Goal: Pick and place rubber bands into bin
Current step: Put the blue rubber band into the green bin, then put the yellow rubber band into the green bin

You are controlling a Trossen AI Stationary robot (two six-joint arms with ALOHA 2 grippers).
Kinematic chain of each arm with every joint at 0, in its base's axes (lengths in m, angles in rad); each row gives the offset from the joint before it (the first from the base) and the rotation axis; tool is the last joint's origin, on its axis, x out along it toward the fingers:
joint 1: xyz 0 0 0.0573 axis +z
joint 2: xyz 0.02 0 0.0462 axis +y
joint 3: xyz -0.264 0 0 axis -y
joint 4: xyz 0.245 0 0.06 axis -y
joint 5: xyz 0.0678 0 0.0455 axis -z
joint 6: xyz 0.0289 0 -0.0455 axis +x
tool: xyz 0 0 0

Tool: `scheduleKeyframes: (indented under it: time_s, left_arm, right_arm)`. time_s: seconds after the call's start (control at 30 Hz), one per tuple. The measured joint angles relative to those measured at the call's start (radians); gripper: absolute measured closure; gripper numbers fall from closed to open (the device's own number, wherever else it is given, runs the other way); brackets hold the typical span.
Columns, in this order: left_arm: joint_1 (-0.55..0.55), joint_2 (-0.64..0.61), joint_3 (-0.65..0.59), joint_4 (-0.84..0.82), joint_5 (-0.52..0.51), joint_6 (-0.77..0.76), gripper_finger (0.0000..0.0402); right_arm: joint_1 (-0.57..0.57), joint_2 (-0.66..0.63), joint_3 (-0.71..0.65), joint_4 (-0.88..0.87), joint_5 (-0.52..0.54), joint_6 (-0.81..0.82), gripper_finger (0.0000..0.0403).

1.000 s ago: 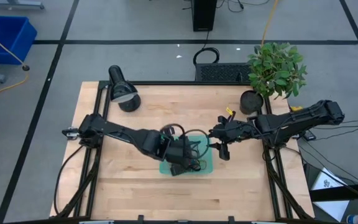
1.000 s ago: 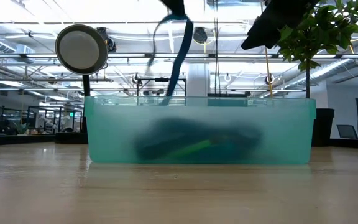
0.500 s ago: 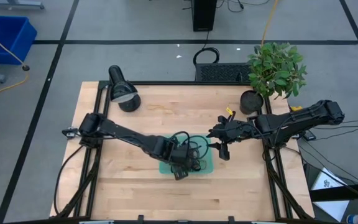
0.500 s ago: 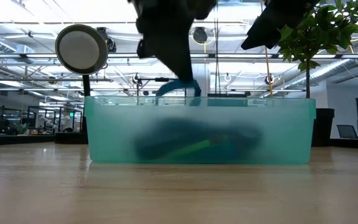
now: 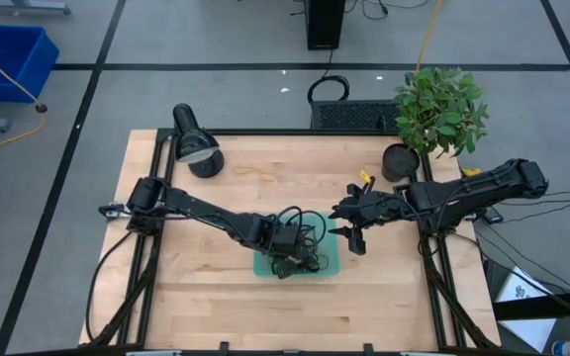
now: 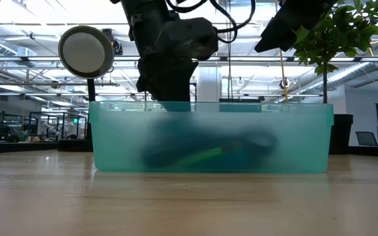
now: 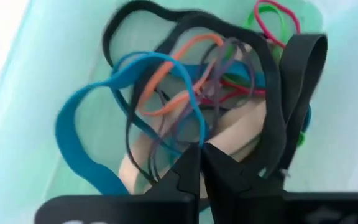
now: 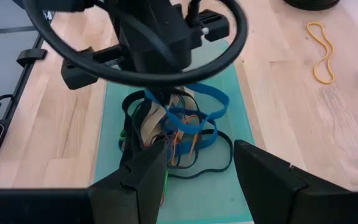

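Left gripper (image 5: 287, 259) lowered into the bin (image 5: 330, 265) at mid-table, fingers (image 7: 188, 171) pressed together over the tangle of rubber bands (image 7: 191, 106), with a blue band pinched between them. Bands heaped inside the bin: blue, black, orange, tan, green and pink loops piled on one another. One tan band (image 8: 321, 51) lying alone on the bare table (image 5: 216, 307), well apart from the bin. Right gripper (image 5: 356, 237) hovering just beside the bin's right edge, fingers (image 8: 263, 177) partly open, holding nothing.
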Motion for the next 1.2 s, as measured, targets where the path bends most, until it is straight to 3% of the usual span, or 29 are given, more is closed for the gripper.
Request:
scheduleKeyframes:
  time_s: [0.6, 0.97, 1.2]
  left_arm:
    - [0.003, 0.000, 0.000, 0.002, 0.033, 0.008, 0.0358]
    - [0.004, 0.000, 0.050, -0.037, 0.030, 0.153, 0.0213]
    - [0.023, -0.001, 0.173, -0.121, 0.042, 0.284, 0.0165]
  right_arm:
    - [0.000, 0.000, -0.001, 0.000, 0.000, -0.002, 0.0222]
    - [0.000, 0.000, -0.001, 0.000, 0.000, -0.002, 0.0222]
    - [0.000, 0.000, -0.001, 0.000, 0.000, -0.002, 0.0222]
